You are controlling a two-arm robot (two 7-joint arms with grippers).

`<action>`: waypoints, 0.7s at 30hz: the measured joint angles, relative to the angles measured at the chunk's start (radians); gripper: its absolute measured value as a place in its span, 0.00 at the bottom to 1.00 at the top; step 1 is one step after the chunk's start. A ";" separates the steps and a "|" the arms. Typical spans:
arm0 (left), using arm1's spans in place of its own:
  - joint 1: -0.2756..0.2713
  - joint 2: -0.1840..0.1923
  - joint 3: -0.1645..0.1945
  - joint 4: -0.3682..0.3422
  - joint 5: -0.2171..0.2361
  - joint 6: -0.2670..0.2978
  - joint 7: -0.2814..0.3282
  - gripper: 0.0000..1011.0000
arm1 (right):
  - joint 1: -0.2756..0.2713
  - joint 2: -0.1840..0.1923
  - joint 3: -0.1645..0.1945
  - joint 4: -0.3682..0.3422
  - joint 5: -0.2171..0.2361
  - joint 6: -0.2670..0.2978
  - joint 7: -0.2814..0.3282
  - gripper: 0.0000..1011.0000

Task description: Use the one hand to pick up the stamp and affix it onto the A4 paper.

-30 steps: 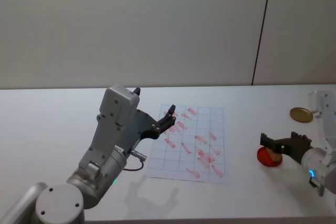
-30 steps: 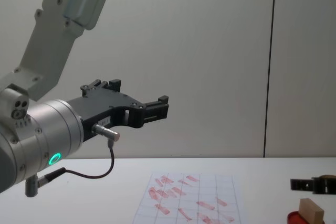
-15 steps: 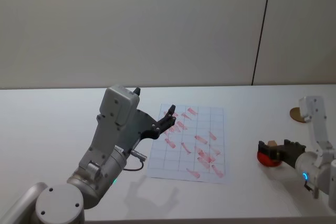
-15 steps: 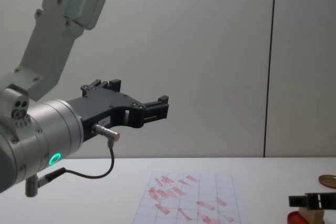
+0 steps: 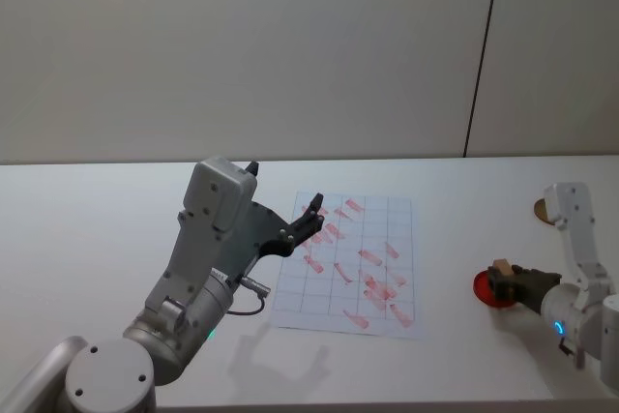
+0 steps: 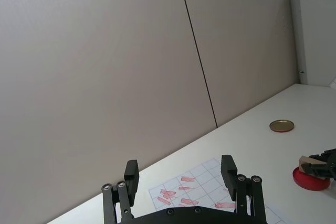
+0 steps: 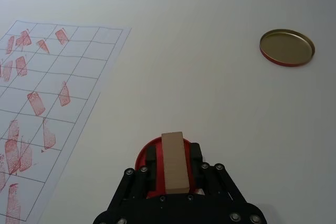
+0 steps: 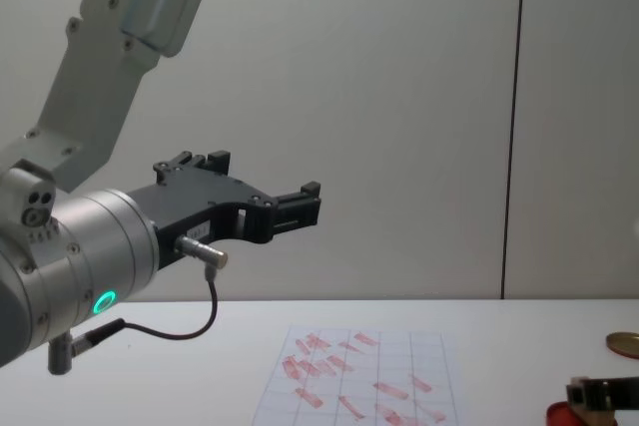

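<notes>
Where the stamp is: the stamp (image 7: 174, 162) sits on the red pad (image 7: 142, 158), low centre in the right wrist view and lower right in the head view.
Right claw: the right claw (image 7: 174, 149) is drawn narrow, with a finger beside each long side of the stamp. I read that as still closing on it, not yet a grip.
Long axis: in the right wrist view the stamp runs straight up the frame, in line with the claw, so the fingers will pinch its short width. I cannot tell how far it tilts off the pad.
Paper from claw: the paper (image 5: 353, 263) lies left of the stamp in the head view, well apart from the pad, with bare table between.
Nearer arm: the right, already at the stamp.
Left claw: the left claw (image 5: 311, 213) is spread wide above the paper's upper left corner in the head view, well apart from the stamp and idle.
Next move, my judgement: finish closing on the stamp, lift clear of the pad, then carry left across the frame to the paper's near columns, where several cells look unmarked.
Disc: the gold disc (image 7: 286, 48), upper right in the right wrist view, is off that path.
</notes>
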 joint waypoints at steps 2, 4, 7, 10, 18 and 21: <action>0.000 0.000 0.000 0.000 0.000 0.000 0.000 0.98 | 0.001 -0.001 0.000 0.002 -0.001 0.001 -0.002 0.33; 0.000 0.000 0.000 0.000 0.000 0.000 0.000 0.98 | 0.001 -0.001 0.000 0.004 -0.002 0.003 -0.005 0.25; 0.000 0.000 0.000 0.000 0.000 0.000 0.000 0.98 | 0.002 -0.002 0.000 0.006 -0.003 0.004 -0.008 0.22; 0.000 0.000 0.000 0.000 0.000 0.000 0.000 0.98 | 0.003 -0.003 0.000 0.008 -0.004 0.008 -0.012 0.22; 0.000 0.000 0.000 0.000 0.000 0.000 0.000 0.98 | 0.006 -0.005 0.002 0.021 -0.006 0.015 -0.019 0.22; 0.000 0.000 0.000 0.000 0.000 0.000 0.000 0.98 | 0.008 -0.006 0.003 0.029 -0.006 0.016 -0.020 0.22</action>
